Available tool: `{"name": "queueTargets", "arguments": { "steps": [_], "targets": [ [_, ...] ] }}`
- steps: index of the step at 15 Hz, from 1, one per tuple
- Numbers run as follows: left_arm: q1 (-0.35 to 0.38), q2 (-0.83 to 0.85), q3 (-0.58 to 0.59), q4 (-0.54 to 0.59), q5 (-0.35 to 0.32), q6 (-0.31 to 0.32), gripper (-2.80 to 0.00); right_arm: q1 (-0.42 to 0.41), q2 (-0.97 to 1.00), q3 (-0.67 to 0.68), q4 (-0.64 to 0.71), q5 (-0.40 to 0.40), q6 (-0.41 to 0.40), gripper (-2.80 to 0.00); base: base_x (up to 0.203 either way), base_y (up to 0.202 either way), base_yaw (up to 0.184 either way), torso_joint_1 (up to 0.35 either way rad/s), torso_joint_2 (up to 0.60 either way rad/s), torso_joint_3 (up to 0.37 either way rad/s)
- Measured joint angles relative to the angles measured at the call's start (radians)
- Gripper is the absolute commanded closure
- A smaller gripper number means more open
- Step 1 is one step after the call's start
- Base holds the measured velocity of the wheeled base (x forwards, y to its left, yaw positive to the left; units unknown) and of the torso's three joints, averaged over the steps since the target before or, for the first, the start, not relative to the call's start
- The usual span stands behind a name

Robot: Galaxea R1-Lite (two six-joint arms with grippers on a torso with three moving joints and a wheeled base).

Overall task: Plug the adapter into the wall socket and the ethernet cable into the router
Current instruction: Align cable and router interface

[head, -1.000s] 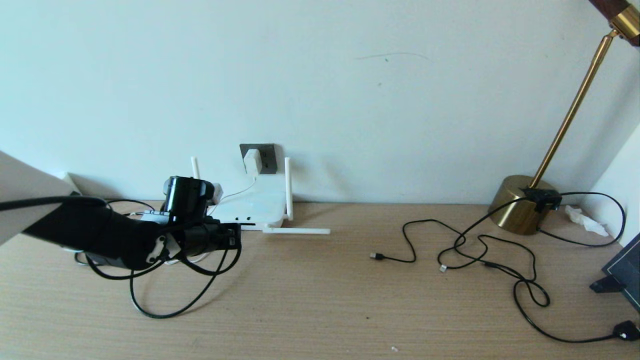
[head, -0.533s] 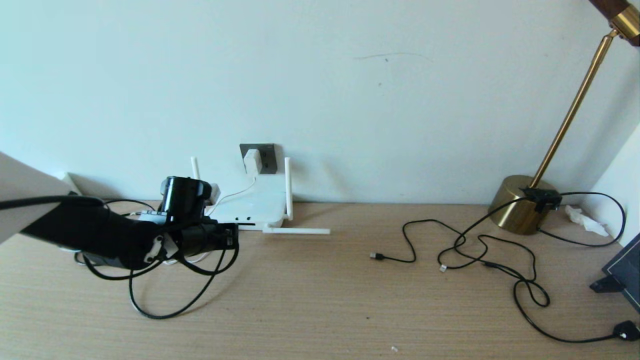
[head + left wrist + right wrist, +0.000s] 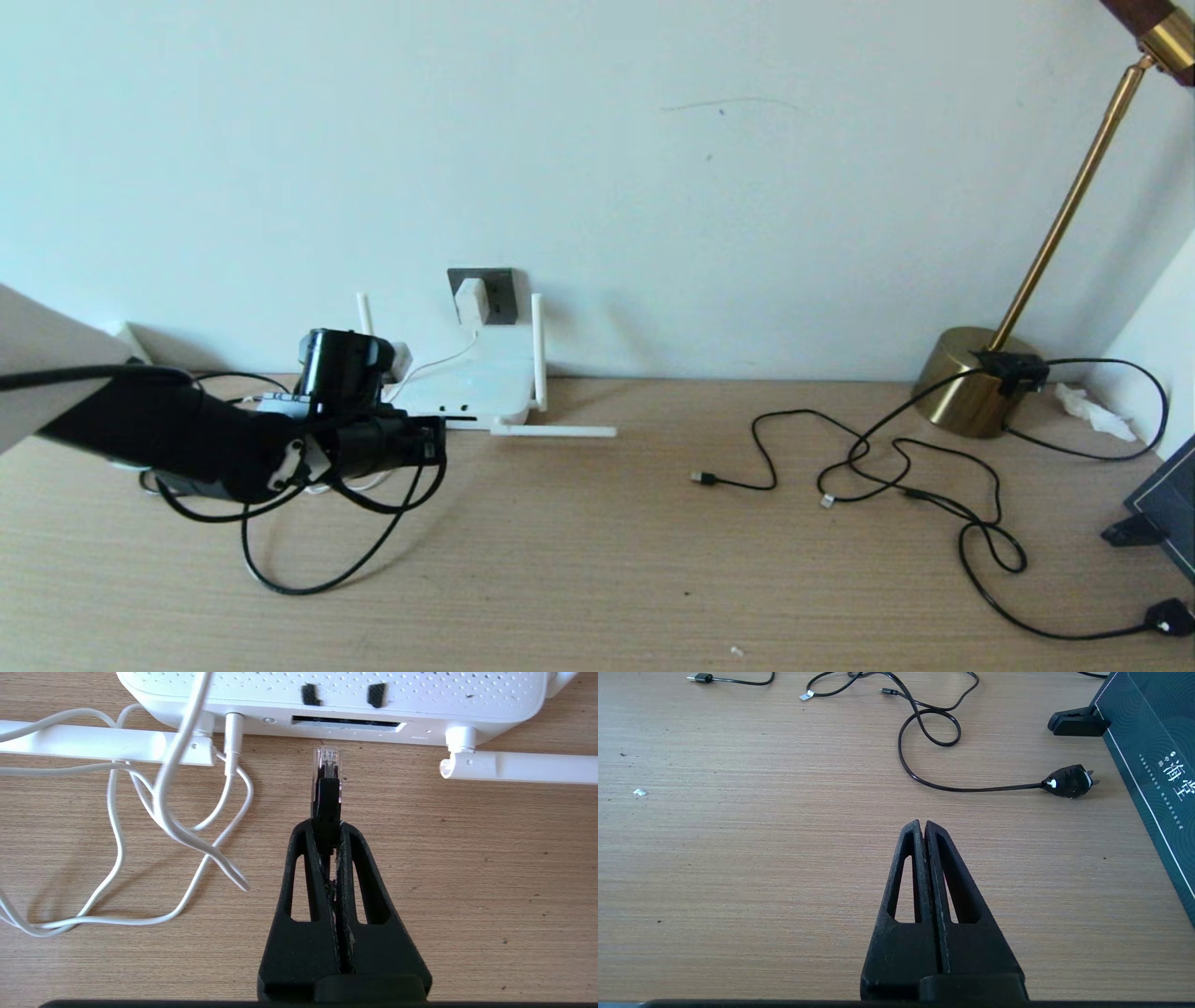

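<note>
- The left gripper (image 3: 327, 833) is clamped on the ethernet cable (image 3: 326, 798) just behind its clear plug, which sticks out past the fingertips. Held that way, the plug's nose stays free to enter a port.
- The plug points at the router's (image 3: 420, 700) front edge, at about 12 o'clock from the fingertips in the left wrist view, near the long dark slot (image 3: 345, 722) but not yet touching it. I judge this an alignment pause before the push in.
- In the head view the black cable (image 3: 308, 569) trails in a slack loop on the table (image 3: 597, 579) at about 6 o'clock from the left gripper (image 3: 434, 446). The slack should keep it from tugging the plug.
- The adapter (image 3: 471, 301) already sits in the wall socket (image 3: 499, 294), at 12 o'clock from the router (image 3: 471, 387); its white cord (image 3: 448, 357) runs down over the router.
- The right gripper (image 3: 923, 830) hangs closed and empty over bare table, well apart from the work.
- A dark box (image 3: 1153, 751) at 2 o'clock from it carries pale printed characters, too small to read surely. A tiny grey marking beside the router's slot is illegible.
</note>
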Motion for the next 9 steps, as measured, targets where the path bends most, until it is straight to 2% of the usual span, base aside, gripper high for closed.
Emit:
{"name": "queueTargets", "arguments": {
  "steps": [9],
  "targets": [
    [0.004, 0.002, -0.011, 0.0, -0.001, 0.015, 0.0, 0.0, 0.0, 0.0, 0.0, 0.0, -0.001, 0.0, 0.0, 0.0, 0.0, 0.0, 0.0, 0.0]
  ]
}}
